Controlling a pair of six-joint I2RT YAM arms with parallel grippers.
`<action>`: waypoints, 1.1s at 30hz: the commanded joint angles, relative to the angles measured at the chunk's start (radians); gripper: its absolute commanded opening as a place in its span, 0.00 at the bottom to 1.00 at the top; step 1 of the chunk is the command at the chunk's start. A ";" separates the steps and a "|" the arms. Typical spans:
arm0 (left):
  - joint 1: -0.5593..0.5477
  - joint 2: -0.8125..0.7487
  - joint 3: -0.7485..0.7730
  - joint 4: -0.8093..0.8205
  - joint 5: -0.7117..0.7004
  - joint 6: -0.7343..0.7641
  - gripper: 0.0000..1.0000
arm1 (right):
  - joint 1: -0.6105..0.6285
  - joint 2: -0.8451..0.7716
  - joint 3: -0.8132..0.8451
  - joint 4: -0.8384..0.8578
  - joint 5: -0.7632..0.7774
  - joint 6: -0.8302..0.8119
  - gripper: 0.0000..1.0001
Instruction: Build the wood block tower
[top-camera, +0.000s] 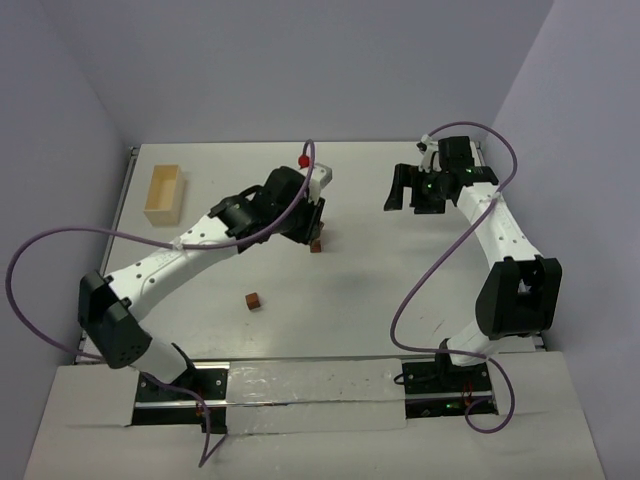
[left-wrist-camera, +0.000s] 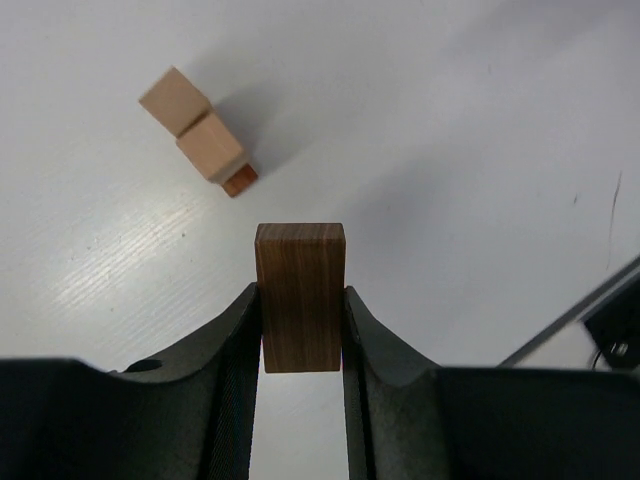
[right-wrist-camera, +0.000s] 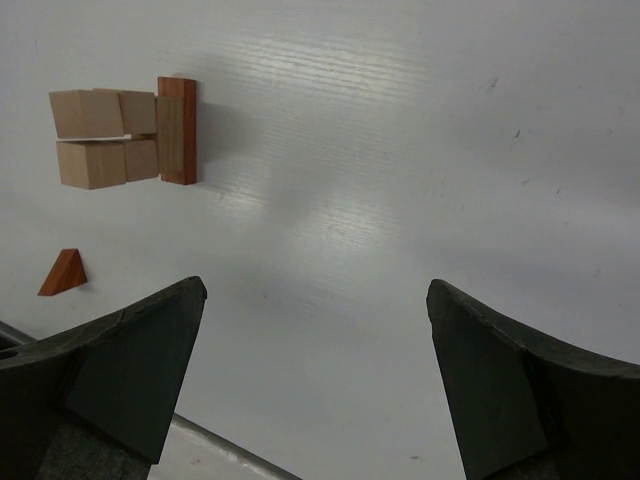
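Note:
My left gripper is shut on a dark brown wood brick and holds it above the table. Just ahead and to the left stands the tower, tan blocks on a reddish base block. In the top view the left gripper covers most of the tower; only its reddish foot shows. My right gripper is open and empty over bare table, at the back right in the top view. The right wrist view shows the tan blocks against a reddish brick at far left.
A loose reddish-brown block lies on the table nearer the arm bases. A small reddish piece shows at the left in the right wrist view. A pale wooden box stands at the back left. A red knob sits behind the left gripper.

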 joint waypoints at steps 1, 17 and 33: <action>0.007 0.149 0.209 -0.094 -0.180 -0.208 0.00 | -0.023 -0.031 0.016 0.002 -0.008 0.011 1.00; 0.126 0.441 0.510 -0.225 -0.187 -0.401 0.00 | -0.037 -0.015 0.005 0.010 -0.035 0.015 1.00; 0.128 0.483 0.472 -0.210 -0.199 -0.429 0.00 | -0.061 -0.007 0.000 0.017 -0.042 0.016 1.00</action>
